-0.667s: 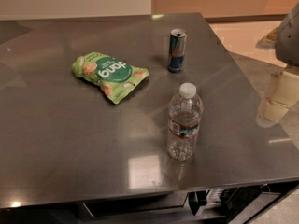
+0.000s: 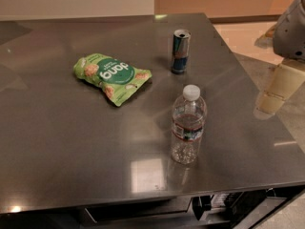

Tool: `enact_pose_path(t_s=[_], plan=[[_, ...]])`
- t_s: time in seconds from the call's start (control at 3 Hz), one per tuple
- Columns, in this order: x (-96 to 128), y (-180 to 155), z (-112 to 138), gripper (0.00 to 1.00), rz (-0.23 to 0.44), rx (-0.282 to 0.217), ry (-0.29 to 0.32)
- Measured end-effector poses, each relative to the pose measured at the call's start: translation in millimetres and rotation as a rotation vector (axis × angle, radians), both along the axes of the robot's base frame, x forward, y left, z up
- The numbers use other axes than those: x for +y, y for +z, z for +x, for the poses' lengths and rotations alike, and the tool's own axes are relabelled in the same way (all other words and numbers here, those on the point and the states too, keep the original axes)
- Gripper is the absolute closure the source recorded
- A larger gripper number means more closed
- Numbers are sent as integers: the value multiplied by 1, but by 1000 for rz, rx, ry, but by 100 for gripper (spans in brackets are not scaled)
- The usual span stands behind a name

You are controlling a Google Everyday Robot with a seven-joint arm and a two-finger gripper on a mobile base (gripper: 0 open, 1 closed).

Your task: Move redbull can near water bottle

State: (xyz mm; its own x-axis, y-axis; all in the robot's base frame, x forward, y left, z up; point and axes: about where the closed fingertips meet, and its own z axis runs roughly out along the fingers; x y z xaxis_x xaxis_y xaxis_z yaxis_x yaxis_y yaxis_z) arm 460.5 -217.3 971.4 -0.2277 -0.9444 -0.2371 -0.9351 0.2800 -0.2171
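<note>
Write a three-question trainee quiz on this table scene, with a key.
1. True or false: the redbull can stands upright, farther from the camera than the water bottle.
2. Multiple choice: where does the green snack bag lie? A) left of the can; B) between can and bottle; C) on top of the bottle.
3. Fill in: the gripper hangs at the picture's ____ edge, past the side of the table, touching nothing on it.
Key: 1 true; 2 A; 3 right.
</note>
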Motion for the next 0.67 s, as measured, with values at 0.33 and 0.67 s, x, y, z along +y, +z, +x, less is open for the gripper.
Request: enact_pose_path(t_s=[0.33,0.67], plan=[[1,-11,40,0,63,12,-13],[9,-21,85,0,131,-1,-29]])
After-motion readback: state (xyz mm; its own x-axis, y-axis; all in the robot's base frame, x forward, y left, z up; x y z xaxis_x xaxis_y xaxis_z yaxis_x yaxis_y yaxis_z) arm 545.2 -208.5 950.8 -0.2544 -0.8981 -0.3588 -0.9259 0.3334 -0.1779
